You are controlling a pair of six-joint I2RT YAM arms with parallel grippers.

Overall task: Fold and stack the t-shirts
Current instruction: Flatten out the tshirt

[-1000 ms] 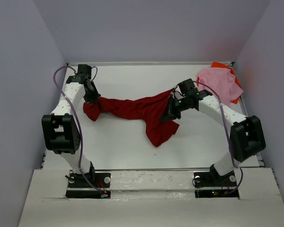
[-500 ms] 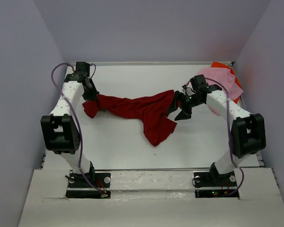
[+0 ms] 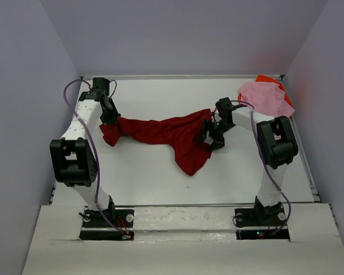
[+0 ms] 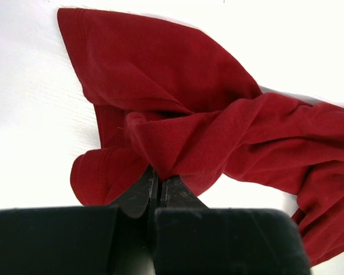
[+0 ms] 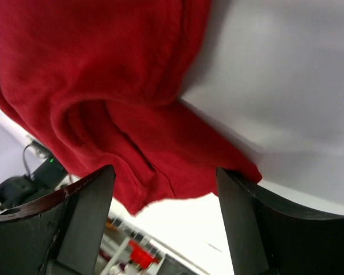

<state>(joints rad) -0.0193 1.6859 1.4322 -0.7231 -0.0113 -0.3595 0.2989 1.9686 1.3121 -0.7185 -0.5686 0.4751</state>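
The dark red t-shirt (image 3: 172, 134) lies bunched in a long strip across the middle of the table, with a flap trailing toward the near edge. My left gripper (image 3: 110, 119) is shut on its left end; in the left wrist view the twisted red cloth (image 4: 195, 132) is pinched between the closed fingers of that gripper (image 4: 159, 184). My right gripper (image 3: 210, 136) is at the shirt's right end and stands open. In the right wrist view the red cloth (image 5: 103, 74) lies just beyond the spread fingertips of this gripper (image 5: 166, 192), with nothing between them.
A light pink t-shirt (image 3: 266, 97) lies crumpled in the far right corner over a bright orange t-shirt (image 3: 270, 79), of which only edges show. The white table (image 3: 160, 97) is walled on three sides. The arm bases stand at the near edge.
My right gripper has opened and let go of the red shirt, swung right, then come back to the shirt's right end. The left gripper keeps its hold and has barely moved.
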